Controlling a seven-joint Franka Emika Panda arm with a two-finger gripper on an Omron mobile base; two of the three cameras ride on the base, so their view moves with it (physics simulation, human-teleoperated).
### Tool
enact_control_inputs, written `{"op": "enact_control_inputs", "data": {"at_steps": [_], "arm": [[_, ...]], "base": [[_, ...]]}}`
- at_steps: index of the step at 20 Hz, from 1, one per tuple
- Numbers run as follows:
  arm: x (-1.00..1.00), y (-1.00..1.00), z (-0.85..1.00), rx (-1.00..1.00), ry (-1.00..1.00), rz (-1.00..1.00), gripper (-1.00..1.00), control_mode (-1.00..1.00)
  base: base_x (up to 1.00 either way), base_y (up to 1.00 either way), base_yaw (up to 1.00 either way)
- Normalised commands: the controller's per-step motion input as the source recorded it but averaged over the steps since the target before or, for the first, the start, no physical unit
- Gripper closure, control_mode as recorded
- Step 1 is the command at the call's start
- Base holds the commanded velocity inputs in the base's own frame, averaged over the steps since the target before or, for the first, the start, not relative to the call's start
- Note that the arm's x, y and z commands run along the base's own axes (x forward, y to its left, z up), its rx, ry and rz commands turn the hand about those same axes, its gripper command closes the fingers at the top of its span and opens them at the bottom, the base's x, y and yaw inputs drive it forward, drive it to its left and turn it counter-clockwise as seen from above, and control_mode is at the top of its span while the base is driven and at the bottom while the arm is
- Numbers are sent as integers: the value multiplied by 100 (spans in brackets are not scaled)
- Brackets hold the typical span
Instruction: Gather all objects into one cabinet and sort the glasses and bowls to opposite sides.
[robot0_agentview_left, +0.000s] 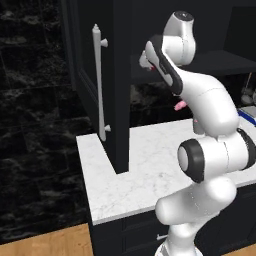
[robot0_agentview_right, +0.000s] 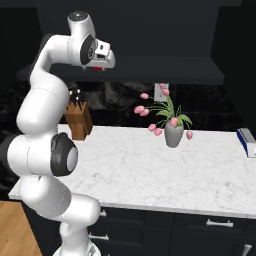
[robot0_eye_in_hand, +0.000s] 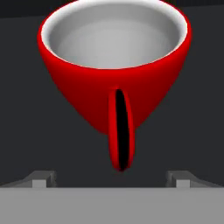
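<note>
Right now my gripper (robot0_eye_in_hand: 112, 178) hangs released, the red cup (robot0_eye_in_hand: 114, 65) just ahead, probably on the cabinet shelf (robot0_agentview_left: 220, 61), so I should centre on its handle before closing.

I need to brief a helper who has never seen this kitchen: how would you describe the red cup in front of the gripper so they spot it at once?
Start at the black wall cabinet with the long silver bar handle, above the white marble counter. On its dark shelf, just ahead of the open gripper, sits the red cup. It is bright red with a pale inside, and its thin loop handle points toward the gripper.
</note>
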Motion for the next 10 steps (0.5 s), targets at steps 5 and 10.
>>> {"op": "enact_control_inputs", "data": {"at_steps": [5,10], "arm": [[63,13,0,0,0,-3,-100,-100],[45,5,0,0,0,-3,-100,-100]], "base": [[0,0,0],[0,0,0]]}}
